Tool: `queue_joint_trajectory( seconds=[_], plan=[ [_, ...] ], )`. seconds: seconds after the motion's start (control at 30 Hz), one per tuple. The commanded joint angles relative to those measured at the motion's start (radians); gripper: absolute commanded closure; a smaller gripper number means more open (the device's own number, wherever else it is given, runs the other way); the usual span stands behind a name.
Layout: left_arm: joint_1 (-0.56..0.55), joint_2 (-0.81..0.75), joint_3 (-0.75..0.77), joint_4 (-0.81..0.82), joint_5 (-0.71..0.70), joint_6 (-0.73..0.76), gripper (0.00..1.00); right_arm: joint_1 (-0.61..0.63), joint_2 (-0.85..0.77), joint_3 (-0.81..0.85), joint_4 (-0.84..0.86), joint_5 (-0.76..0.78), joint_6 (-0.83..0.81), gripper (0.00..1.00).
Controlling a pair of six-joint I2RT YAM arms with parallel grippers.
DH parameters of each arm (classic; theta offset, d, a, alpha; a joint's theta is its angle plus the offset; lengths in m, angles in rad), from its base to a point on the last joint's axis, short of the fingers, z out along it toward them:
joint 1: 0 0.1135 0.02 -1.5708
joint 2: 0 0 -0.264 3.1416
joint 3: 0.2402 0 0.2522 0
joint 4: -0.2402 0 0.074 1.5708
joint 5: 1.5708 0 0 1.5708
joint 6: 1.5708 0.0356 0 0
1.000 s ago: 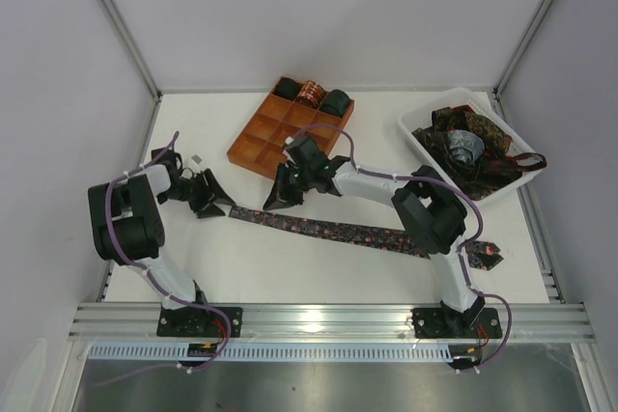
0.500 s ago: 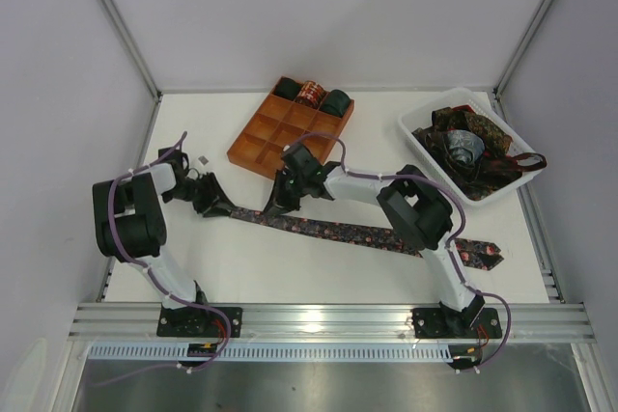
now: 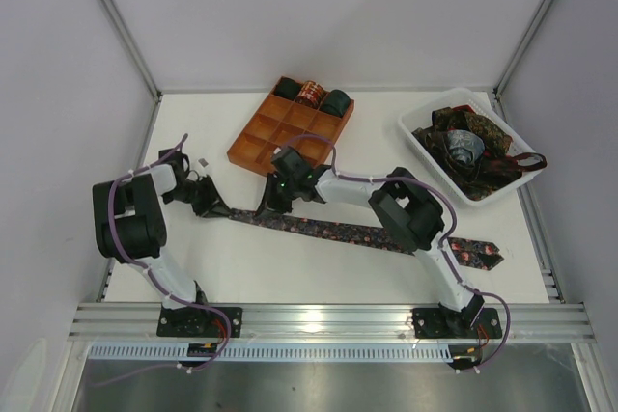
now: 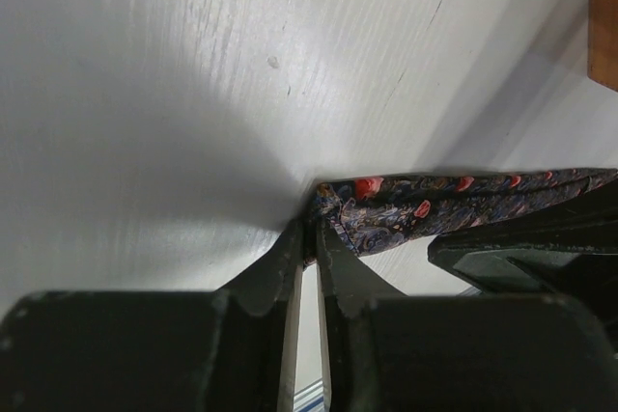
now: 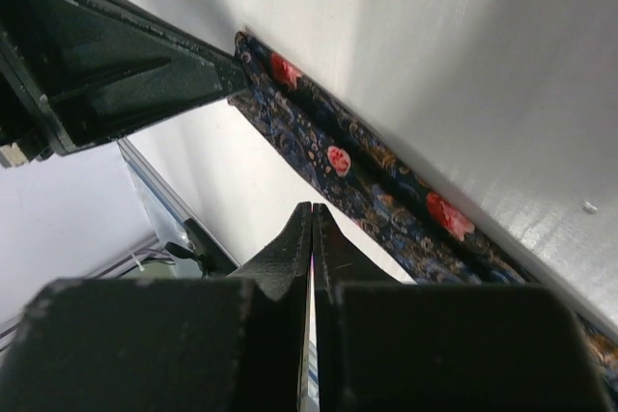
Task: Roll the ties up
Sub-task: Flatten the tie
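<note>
- Left wrist view: the left fingers (image 4: 282, 256) are clenched on the very tip of the tie (image 4: 425, 207), whose narrow end bunches between them at the frame's centre. So little cloth is caught that a pull or twist to start the roll could let it slip out.
- The tie lies flat across the tabletop (image 3: 290, 267), running from centre left to lower right in the top view, with its wide end right beside the right arm. That loose length may drag, skew or fold once rolling starts, giving a lopsided coil.
- The right fingers (image 5: 294, 238) are clenched on nothing, their tips just beside the tie near its narrow end; whether they touch the tabletop I cannot tell. Too light a press there would let the cloth slide, and too hard a press would wrinkle it.
- Both sets of fingers sit close together at centre left, so a turn of either wrist risks a knock.
- The tray (image 3: 256, 147) holding rolled ties (image 3: 311, 94) stands just above the right wrist, and a careless lift could nudge it.
</note>
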State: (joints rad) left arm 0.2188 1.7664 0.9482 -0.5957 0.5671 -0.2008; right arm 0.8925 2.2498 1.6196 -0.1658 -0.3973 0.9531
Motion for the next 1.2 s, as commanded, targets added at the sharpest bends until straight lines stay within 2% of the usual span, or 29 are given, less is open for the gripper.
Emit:
queue_joint_trajectory(
  seconds=[0.0,0.1,0.17,0.23,0.33,0.4,0.43,0.47,0.53,0.63,0.7,0.77,0.8,0.83,0.9,0.93,1.0,1.17],
  plan=[
    [-0.007,-0.039,-0.031,-0.007,-0.056,0.021,0.86,0.017,0.024,0.052,-0.008,0.037,-0.004,1.00],
    [-0.007,-0.042,-0.029,-0.016,-0.056,0.018,0.87,0.022,0.034,0.080,-0.031,0.035,-0.033,1.00],
    [-0.007,-0.044,-0.032,-0.019,-0.068,0.015,0.81,0.020,0.031,0.086,-0.060,0.041,-0.054,1.00],
    [-0.007,-0.042,-0.032,-0.021,-0.073,0.012,0.80,0.022,0.027,0.085,-0.078,0.052,-0.076,1.00],
    [-0.006,-0.041,-0.025,-0.044,-0.104,0.006,0.82,0.019,0.019,0.097,-0.100,0.069,-0.105,1.00],
    [-0.006,-0.057,-0.019,-0.078,-0.179,-0.014,0.82,0.017,0.001,0.109,-0.122,0.080,-0.135,1.00],
    [-0.006,-0.088,-0.019,-0.090,-0.206,-0.028,0.64,0.014,-0.009,0.117,-0.161,0.112,-0.186,1.00],
    [-0.006,-0.113,-0.019,-0.099,-0.261,-0.046,0.53,0.011,-0.024,0.117,-0.178,0.132,-0.212,1.00],
    [-0.009,-0.204,-0.051,-0.105,-0.279,-0.113,0.37,0.002,-0.059,0.115,-0.242,0.190,-0.304,1.00],
    [-0.036,-0.295,-0.101,-0.113,-0.283,-0.224,0.33,-0.023,-0.099,0.096,-0.313,0.264,-0.378,1.00],
    [-0.090,-0.404,-0.130,-0.125,-0.312,-0.309,0.33,-0.035,-0.151,0.022,-0.307,0.281,-0.433,1.00],
    [-0.143,-0.515,-0.155,-0.121,-0.315,-0.369,0.37,-0.056,-0.185,-0.032,-0.291,0.307,-0.468,1.00],
    [-0.200,-0.545,-0.187,-0.110,-0.314,-0.443,0.42,-0.064,-0.209,-0.077,-0.287,0.313,-0.476,1.00],
    [-0.211,-0.573,-0.209,-0.098,-0.296,-0.486,0.46,-0.075,-0.220,-0.095,-0.272,0.316,-0.485,1.00],
    [-0.318,-0.639,-0.276,-0.027,-0.262,-0.622,0.62,-0.082,-0.229,-0.127,-0.250,0.307,-0.508,1.00],
    [-0.350,-0.660,-0.291,-0.004,-0.262,-0.662,0.74,-0.086,-0.223,-0.125,-0.247,0.299,-0.516,1.00],
    [-0.436,-0.689,-0.322,0.052,-0.285,-0.747,0.84,-0.086,-0.214,-0.124,-0.242,0.290,-0.534,1.00],
    [-0.585,-0.625,-0.338,0.147,-0.337,-0.880,0.94,-0.092,-0.170,-0.130,-0.218,0.242,-0.522,1.00]
  ],
)
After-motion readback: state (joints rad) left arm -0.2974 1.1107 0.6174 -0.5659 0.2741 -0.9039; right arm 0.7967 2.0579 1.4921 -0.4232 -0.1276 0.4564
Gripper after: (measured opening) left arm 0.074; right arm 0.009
